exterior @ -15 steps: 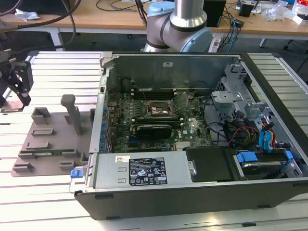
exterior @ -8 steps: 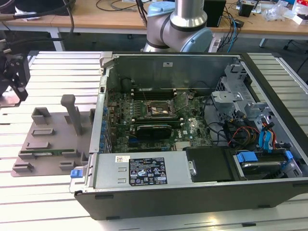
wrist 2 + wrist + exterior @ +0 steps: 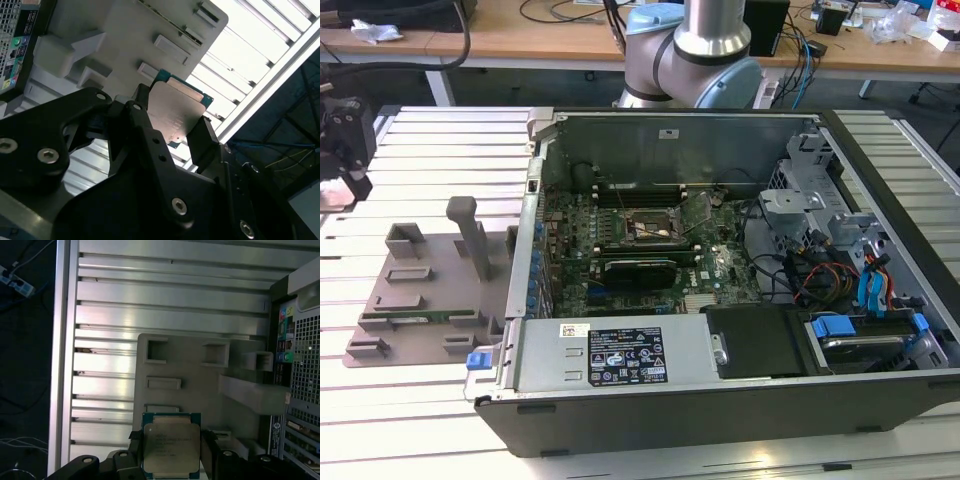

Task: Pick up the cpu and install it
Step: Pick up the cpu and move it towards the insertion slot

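Arm [image 3: 715,30]: silver-grey tube, pale blue joint caps, at 12 o'clock in exterior view. Pincer [image 3: 175,117]: matte black angular link plates, round silver socket-head screws [image 3: 48,155], two black fingers [image 3: 202,142], in second wrist view.

Robotics lab or workshop. Slatted aluminium desk [image 3: 430,140] carries an opened computer case [image 3: 550,345] at frame centre. Robot arm [image 3: 690,50] at top centre. Wooden desk [image 3: 540,35] runs across the top, with cables [image 3: 807,60] trailing off it.
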Robot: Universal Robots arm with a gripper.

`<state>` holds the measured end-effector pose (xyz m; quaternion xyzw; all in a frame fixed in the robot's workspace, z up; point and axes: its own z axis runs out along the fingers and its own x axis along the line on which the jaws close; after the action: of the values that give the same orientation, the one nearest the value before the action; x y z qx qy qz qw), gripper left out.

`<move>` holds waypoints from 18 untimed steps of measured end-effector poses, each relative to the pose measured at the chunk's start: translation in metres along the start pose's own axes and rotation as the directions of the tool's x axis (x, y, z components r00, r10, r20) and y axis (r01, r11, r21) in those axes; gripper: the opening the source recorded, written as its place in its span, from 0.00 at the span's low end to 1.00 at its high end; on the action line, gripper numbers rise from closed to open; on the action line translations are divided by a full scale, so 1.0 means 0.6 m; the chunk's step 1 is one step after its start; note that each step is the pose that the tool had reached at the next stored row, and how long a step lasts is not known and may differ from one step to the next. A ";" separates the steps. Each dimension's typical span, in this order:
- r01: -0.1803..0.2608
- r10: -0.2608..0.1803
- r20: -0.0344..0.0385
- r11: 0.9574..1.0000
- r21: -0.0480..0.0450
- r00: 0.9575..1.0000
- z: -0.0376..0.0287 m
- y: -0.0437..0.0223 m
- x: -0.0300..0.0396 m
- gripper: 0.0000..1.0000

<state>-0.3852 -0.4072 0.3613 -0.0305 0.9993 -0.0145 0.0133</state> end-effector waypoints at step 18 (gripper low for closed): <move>0.000 0.000 0.000 1.000 0.000 1.000 -0.057 0.005 -0.002 0.55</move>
<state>-0.3852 -0.4035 0.3956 -0.0305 0.9993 -0.0145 0.0133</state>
